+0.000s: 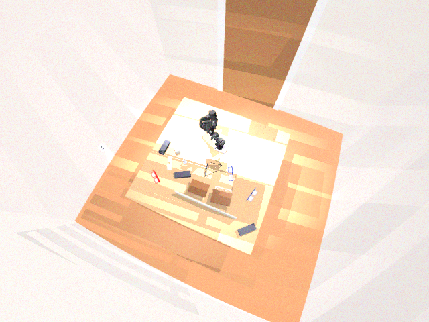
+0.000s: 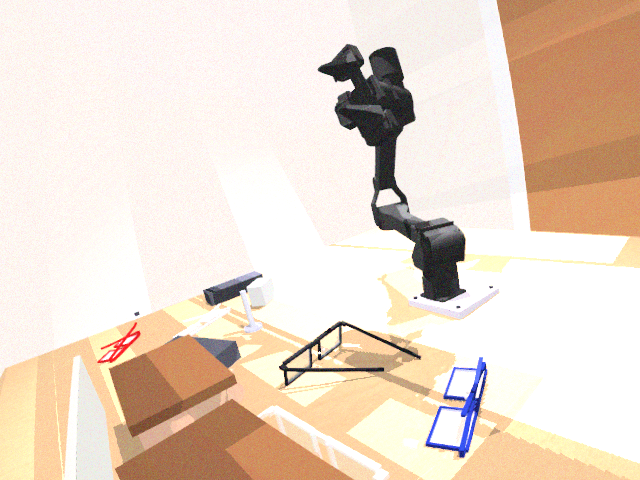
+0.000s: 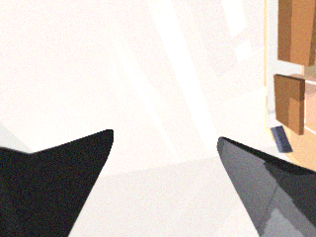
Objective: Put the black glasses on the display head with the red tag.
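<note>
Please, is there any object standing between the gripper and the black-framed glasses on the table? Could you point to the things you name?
Nothing visible stands between them: the open gripper [image 1: 202,123] [image 2: 328,88] [image 3: 166,138] is raised high, away from the black-framed glasses [image 1: 206,168] [image 2: 311,345].

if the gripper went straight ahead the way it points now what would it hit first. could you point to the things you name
Probably the pale wall; the wrist view shows nothing nearer between the gripper's [image 2: 329,88] [image 3: 166,135] open fingers, though its distance is unclear.

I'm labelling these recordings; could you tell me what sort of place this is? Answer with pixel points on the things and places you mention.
Probably an eyewear display or fitting counter: red glasses [image 1: 155,176] [image 2: 122,347], blue glasses [image 1: 232,174] [image 2: 468,408] and dark oblong cases [image 1: 181,174] [image 2: 221,349] lie on it.
</note>
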`<state>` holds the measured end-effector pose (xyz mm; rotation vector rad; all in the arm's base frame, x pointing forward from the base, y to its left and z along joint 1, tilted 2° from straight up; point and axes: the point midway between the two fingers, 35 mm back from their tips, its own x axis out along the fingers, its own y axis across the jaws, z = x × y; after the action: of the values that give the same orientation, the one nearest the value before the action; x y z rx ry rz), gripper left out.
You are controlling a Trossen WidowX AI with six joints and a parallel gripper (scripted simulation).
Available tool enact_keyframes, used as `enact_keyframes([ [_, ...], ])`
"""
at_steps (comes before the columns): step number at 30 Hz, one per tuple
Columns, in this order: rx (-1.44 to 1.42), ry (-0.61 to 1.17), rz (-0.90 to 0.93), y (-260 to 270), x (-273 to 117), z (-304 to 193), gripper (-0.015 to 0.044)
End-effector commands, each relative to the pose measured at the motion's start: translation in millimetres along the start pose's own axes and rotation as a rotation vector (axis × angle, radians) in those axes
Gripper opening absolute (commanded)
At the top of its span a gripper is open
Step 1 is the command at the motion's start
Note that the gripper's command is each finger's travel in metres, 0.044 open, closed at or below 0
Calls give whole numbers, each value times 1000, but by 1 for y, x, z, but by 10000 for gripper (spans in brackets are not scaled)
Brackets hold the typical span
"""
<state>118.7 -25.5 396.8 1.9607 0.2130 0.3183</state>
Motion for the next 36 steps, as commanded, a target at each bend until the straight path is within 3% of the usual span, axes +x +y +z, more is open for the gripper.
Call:
enact_keyframes([
  [1, 0, 0, 0, 0, 0, 0, 426],
  [8, 0, 0, 0, 0, 0, 0, 440],
  [10, -84, -11, -19, -4, 4, -6, 387],
  [17, -873, -79, -331, -64, 58, -40, 204],
  [23, -1335, -12, -689, -121, 98, -22, 200],
  [30, -1568, 153, -1018, -168, 118, 12, 200],
  [36, -1653, 395, -1316, -212, 120, 53, 200],
])
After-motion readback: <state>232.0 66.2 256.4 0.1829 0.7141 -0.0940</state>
